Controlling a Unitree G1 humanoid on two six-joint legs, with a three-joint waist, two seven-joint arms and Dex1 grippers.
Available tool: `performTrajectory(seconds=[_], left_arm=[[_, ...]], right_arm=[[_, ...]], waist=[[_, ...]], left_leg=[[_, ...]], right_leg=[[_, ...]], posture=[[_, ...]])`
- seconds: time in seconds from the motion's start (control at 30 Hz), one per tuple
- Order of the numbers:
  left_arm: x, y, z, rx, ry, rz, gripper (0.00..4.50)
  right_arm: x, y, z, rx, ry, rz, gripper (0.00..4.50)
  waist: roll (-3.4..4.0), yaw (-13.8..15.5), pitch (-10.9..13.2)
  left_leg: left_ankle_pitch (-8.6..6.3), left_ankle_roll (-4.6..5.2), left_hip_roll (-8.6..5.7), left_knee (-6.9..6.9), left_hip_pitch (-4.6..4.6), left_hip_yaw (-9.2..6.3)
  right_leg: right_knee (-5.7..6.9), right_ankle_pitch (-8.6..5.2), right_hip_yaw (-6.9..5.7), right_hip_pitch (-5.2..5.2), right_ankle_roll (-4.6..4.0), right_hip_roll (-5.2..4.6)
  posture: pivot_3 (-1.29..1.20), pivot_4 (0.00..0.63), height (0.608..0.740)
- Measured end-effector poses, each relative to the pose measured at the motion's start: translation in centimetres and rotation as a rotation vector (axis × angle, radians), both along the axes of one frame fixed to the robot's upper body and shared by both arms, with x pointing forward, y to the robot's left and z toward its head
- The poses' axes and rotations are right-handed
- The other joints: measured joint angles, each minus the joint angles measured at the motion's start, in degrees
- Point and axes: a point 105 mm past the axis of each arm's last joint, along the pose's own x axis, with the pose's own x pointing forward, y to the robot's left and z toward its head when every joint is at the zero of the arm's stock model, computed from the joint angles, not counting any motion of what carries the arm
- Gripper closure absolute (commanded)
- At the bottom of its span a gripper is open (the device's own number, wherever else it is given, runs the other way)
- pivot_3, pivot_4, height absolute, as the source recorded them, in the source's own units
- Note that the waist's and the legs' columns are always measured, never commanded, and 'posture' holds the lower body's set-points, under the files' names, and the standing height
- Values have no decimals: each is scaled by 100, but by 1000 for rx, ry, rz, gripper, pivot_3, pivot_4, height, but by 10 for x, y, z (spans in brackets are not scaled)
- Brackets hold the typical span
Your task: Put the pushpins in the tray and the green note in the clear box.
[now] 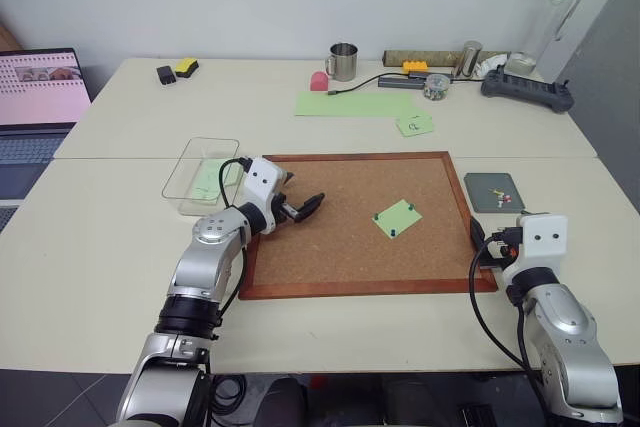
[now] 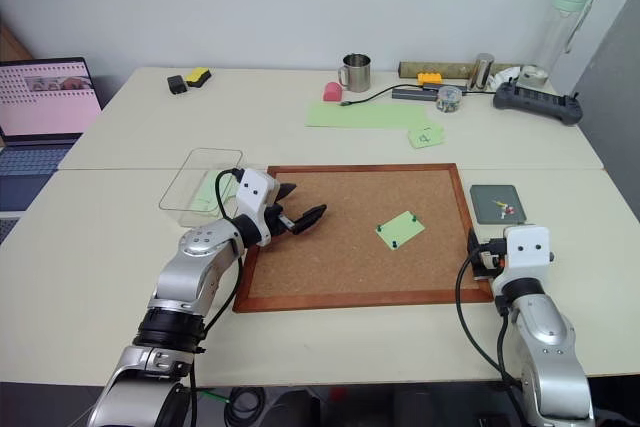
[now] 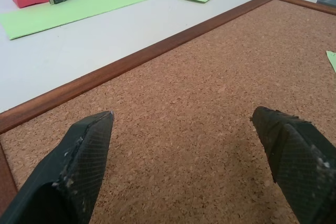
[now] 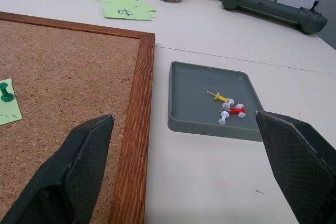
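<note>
Three pins with dark green heads held the green note to the cork board, which serves as the landmark. The note lay a little right of the board's middle, turned like a diamond, with one pin near its left corner, one toward its lower edge and the third near its upper right. The left gripper hung over the board's left part, jaws wide apart and empty, pointing across the cork toward the note, which lay well to its right. The right gripper waited off the board's right edge near the lower corner, jaws also spread and empty. The tray, just beyond the board's right edge, already carried several pins. The clear box sat against the board's upper left corner with pale green paper inside. Judged from this, the left arm faced the note, though the right seemed about as near.
</note>
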Motion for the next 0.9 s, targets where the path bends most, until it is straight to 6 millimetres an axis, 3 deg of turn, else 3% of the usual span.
performTrajectory(seconds=[0.6, 0.73, 0.9], left_arm=[[0, -1, 2, -5, -5, -6, 36], [-5, -6, 16, -73, -33, -58, 714], [-9, -11, 22, -110, -44, -108, 1808]], right_arm=[[0, 0, 0, 1, 1, -1, 0], [0, 6, 0, 31, -2, 41, 0], [-5, 50, 9, 136, -10, 346, 0]], waist=[[0, 0, 0], [0, 0, 0], [0, -7, 0]], left_leg=[[0, 0, 0, 0, 0, 0], [0, 0, 0, 0, 0, 0], [0, 0, 0, 1, 0, 0]], right_leg=[[0, 0, 0, 0, 0, 0], [0, 0, 0, 0, 0, 0], [0, 0, 0, 0, 0, 0]], posture=[[0, 150, 740], [0, 150, 740], [0, 150, 740]])
